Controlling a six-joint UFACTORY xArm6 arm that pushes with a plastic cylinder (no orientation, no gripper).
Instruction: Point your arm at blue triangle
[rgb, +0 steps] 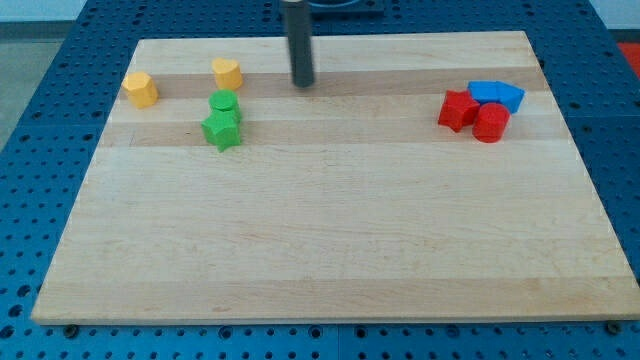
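Note:
The blue blocks sit at the view's upper right of the wooden board. A blue block and a blue triangle-like block touch each other. A red star-like block and a red cylinder press against them from below. My tip stands at the board's top middle, far to the left of the blue blocks and touching no block.
A yellow block lies at the upper left, a yellow heart-like block to its right. A green cylinder and a green star sit just below that. Blue pegboard surrounds the board.

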